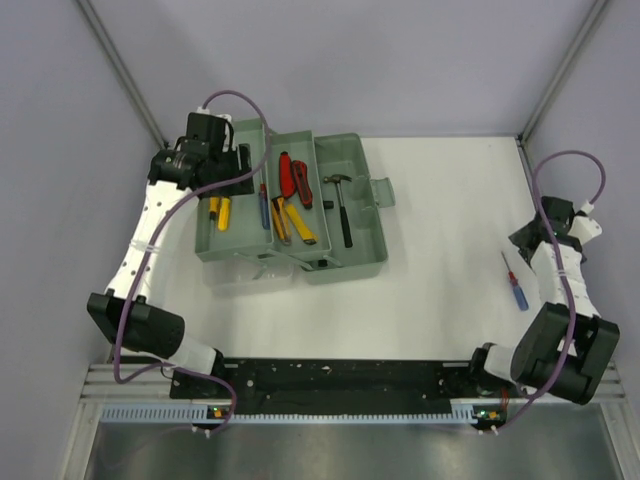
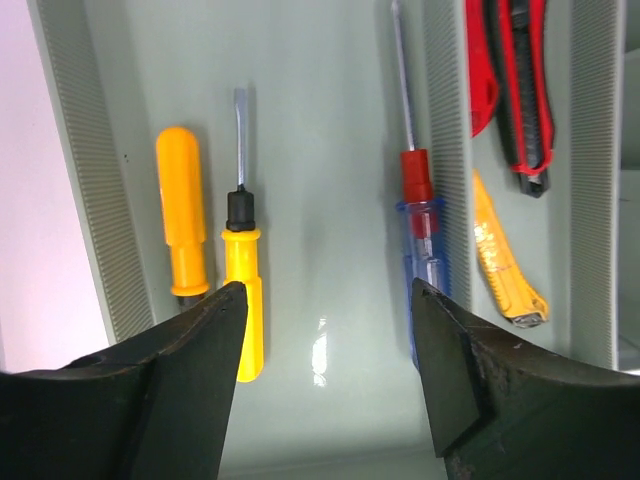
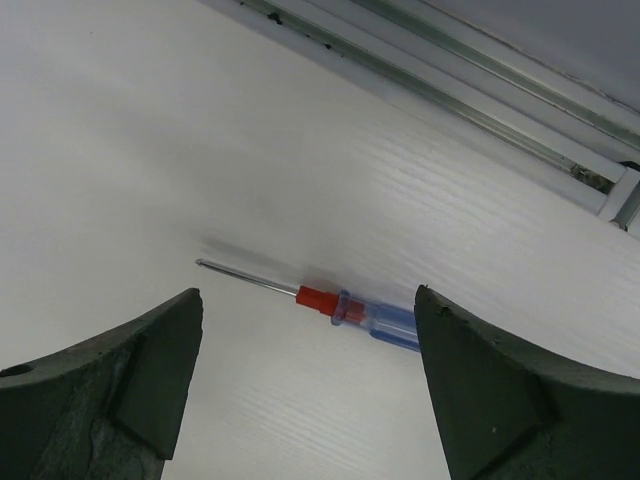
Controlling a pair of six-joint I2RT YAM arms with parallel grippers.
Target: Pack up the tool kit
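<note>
1. Toolbox [image 1: 360, 250] is open, left of centre on the table [image 1: 440, 300], with trays folded out to its left
2. Left gripper [image 2: 328, 290] is over the left tray [image 1: 240, 240]; fingers [image 2: 200, 350] spread, gripping nothing
3. That tray holds two yellow screwdrivers [image 2: 243, 300] side by side, plus a red-blue screwdriver [image 2: 418, 230] along its right wall
4. The next tray holds two red tools [image 2: 520, 90] and two yellow tools [image 2: 505, 270], the yellow ones nearer the arm bases
5. Hammer [image 1: 343, 205] lies in the main well of the toolbox, handle toward the arm bases
6. Loose screwdriver [image 3: 345, 305] lies flat on the table at the far right, well apart from the toolbox, tip pointing away from the arm bases
7. Right gripper [image 3: 308, 295] is over the loose screwdriver with fingers wide apart, one near each end of it in the wrist view, neither touching it
</note>
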